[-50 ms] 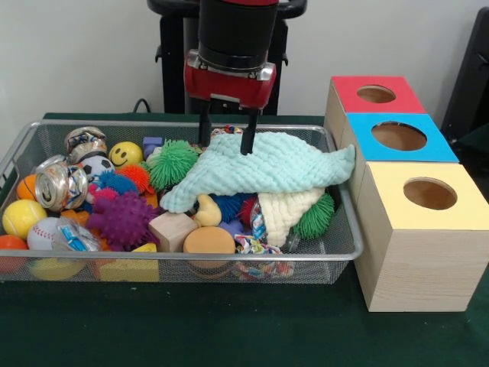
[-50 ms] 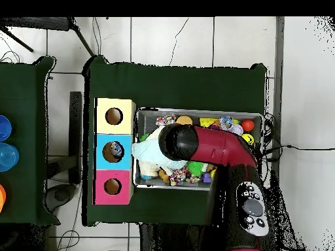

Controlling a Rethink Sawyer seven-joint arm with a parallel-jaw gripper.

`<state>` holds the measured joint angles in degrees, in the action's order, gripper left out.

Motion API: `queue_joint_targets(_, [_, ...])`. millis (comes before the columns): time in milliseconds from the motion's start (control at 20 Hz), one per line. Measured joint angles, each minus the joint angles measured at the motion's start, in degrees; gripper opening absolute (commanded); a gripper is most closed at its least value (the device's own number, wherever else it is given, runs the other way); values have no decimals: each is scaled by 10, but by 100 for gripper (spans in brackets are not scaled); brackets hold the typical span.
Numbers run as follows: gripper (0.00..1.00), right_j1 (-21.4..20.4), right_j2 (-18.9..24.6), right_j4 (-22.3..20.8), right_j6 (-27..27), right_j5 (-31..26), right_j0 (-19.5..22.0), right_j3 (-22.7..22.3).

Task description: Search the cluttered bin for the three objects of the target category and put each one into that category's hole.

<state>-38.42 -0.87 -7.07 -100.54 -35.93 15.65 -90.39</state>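
Front view: gripper [image 1: 227,143], prongs spread, astride far edge of mint cloth [image 1: 263,172] in wire bin [image 1: 23,149], right half, just left of blue-topped box [image 1: 399,138]. Risk: cloth trails over the rim and snags, or drags out the cream cloth [image 1: 286,214] beneath.

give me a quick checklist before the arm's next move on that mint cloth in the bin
1. Gripper over the mint green cloth: only partly, the right finger is over it, the left just off its edge.
2. Cloth actually pinched: cannot tell, the fingers stand apart with cloth between them.
3. Cloth free to lift: not ok, it is draped over the bin's right rim and over the toys.
4. Box holes unblocked: ok for red and yellow; in the overhead view something sits in the blue hole.
5. Cream cloth beneath stays put: cannot tell.
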Motion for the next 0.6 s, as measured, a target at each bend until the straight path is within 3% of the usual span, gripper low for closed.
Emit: queue_joint_targets(600, [100,5,47,-30,0,-43,42,37])
